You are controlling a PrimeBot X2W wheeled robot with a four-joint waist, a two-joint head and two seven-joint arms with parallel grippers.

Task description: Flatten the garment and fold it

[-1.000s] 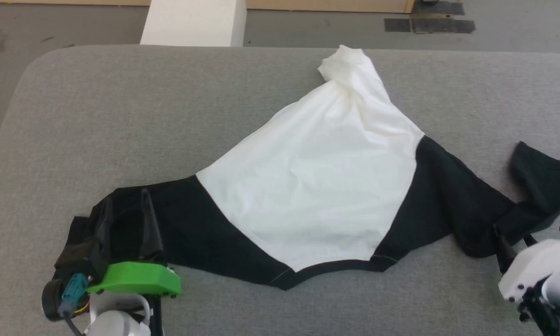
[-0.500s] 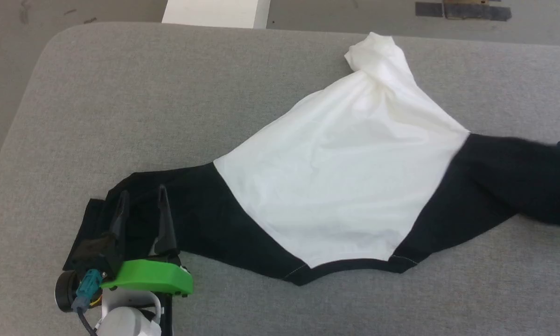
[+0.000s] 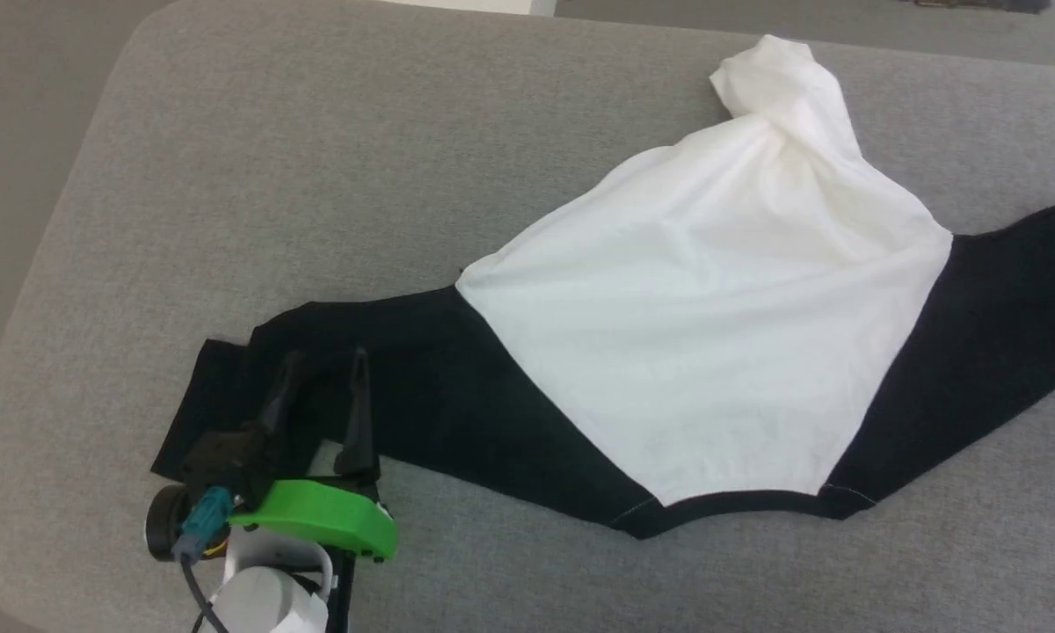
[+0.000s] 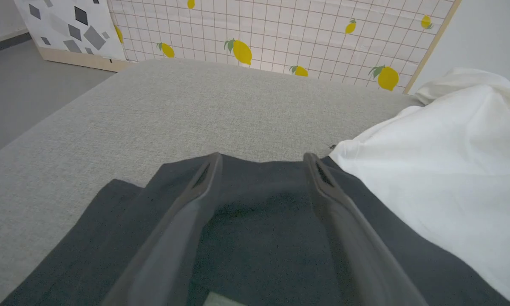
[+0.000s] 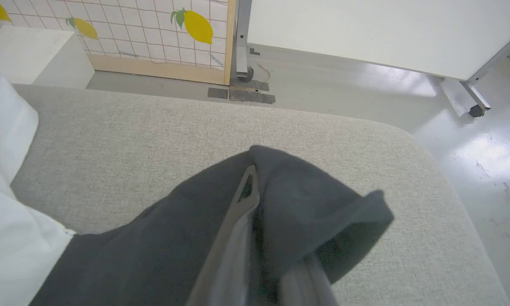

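Crumpled a second ago, now drawn straight: sleeve [image 3: 1002, 325] of garment [image 3: 712, 334], clamped in right end effector [image 5: 253, 182]; left end effector [image 3: 325, 356] spread apart over other sleeve [image 3: 457, 387], flattening underway.

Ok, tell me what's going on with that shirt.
A two-armed robot is spreading out the garment on the grey padded table. The right gripper is shut on the end of one black sleeve, cloth draped over its fingers. The left gripper is open, fingers apart over the other black sleeve. The white panel lies mostly flat but is twisted at its far end; nothing is folded yet.
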